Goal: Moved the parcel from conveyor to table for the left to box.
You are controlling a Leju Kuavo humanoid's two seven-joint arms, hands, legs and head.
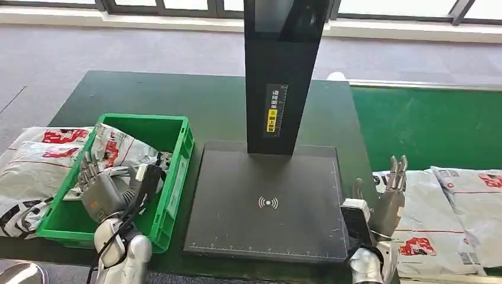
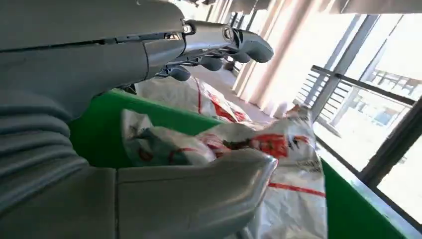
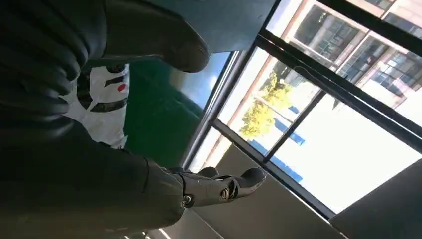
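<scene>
**A:** Parcels first: where do they lie?

**B:** Two white poly mailer parcels [image 1: 441,219] rest on the green conveyor belt [image 1: 426,124], on the robot's right, side by side and touching. One more white parcel with red print [image 1: 121,149] sits tilted in the green plastic crate [image 1: 177,155], leaning on the far wall. A heap of like bags [image 1: 35,168] lies on the table just outside the crate.

**A:** And the black platform [image 1: 266,201] between them?

**B:** It looks like a scanning station: a flat plate with a wireless mark, under a black column [image 1: 283,71]. I judge it the hand-over spot, within reach of both arms, and nothing lies on it now.

**A:** What is the right hand doing?

**B:** The right hand [image 1: 391,195] stands upright at the near edge of the belt, fingers straight and apart, holding nothing. It is just over the nearer parcel's corner, probably posed to take it.

**A:** The left?

**B:** The left hand [image 1: 103,189] hovers over the crate's left half, fingers spread, empty. Its wrist camera shows the thumb [image 2: 199,194] and fingers [image 2: 219,42] wide apart with the crated parcel beyond them, not touched as far as I can tell.

**A:** So the crate sits left because that arm boxes?

**B:** That is my reading.
</scene>
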